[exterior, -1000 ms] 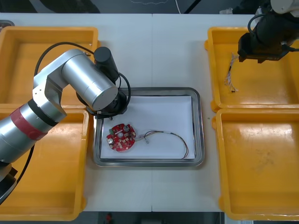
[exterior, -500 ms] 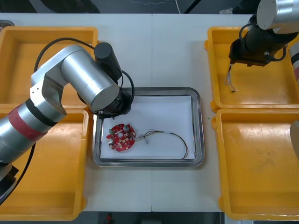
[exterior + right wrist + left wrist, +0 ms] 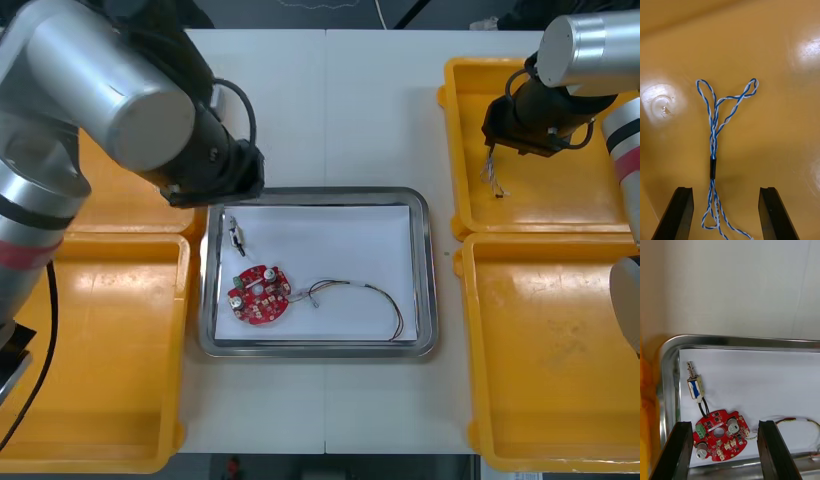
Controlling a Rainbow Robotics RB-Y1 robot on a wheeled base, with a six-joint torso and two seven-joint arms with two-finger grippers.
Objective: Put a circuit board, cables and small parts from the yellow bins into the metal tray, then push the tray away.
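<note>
The metal tray (image 3: 425,270), white inside, holds a round red circuit board (image 3: 258,295), a small metal part (image 3: 236,235) with black leads, and a red and yellow cable (image 3: 370,297). My left gripper (image 3: 725,452) hangs open above the tray's far-left part, over the board (image 3: 719,440) and the small metal part (image 3: 694,384), with nothing between its fingers. My right gripper (image 3: 725,215) is open over the far right yellow bin (image 3: 570,190). A twisted blue and white cable (image 3: 715,138) lies on the bin floor, its lower end between the fingers.
My left arm (image 3: 110,90) covers much of the far left bin. The near left bin (image 3: 90,390) and near right bin (image 3: 560,360) look bare. White table lies beyond the tray's far rim (image 3: 741,340).
My left arm has risen and drawn back from the tray, uncovering the small metal part that now lies beside the board. My right gripper has shifted left over the blue and white cable.
</note>
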